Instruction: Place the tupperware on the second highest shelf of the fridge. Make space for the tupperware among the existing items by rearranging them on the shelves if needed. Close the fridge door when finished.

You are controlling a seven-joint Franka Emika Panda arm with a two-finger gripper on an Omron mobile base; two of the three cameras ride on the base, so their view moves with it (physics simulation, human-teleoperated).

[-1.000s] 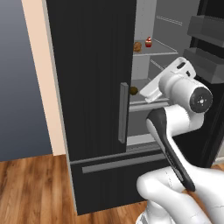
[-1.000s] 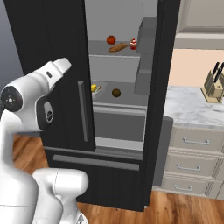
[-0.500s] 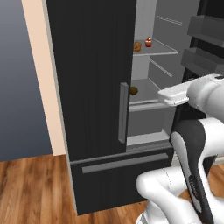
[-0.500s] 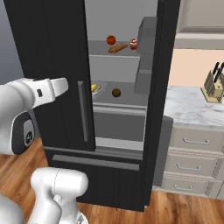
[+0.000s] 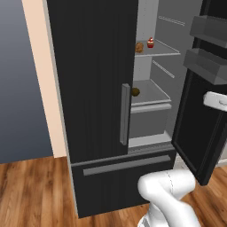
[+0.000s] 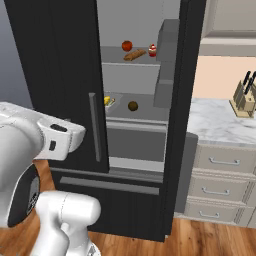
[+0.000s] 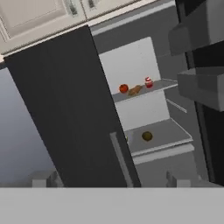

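The tupperware (image 6: 109, 101), clear with yellow corn inside, lies at the left end of the second highest shelf (image 6: 135, 123), half hidden by the shut left door. A brownish-green round fruit (image 6: 132, 106) sits beside it on that thick-edged shelf (image 5: 150, 107). One shelf up stand a red tomato (image 6: 127, 46), a bread roll (image 6: 135, 55) and a red-topped cupcake (image 6: 152, 50). The fridge (image 5: 95, 88) has its right door (image 5: 197, 115) swung open. My gripper (image 7: 111, 181) is open and holds nothing, pulled back from the fridge and facing the shelves (image 7: 162, 148).
The open door carries grey bins (image 5: 208, 66). My white arm (image 6: 55, 137) crosses in front of the shut left door. A marble counter (image 6: 220, 122) with a knife block (image 6: 244, 95) and drawers (image 6: 225, 165) stands right of the fridge. Wooden floor lies below.
The arm has drawn back from the thick-edged shelf and swung sideways out of the fridge opening. The foods and the tupperware have stayed put.
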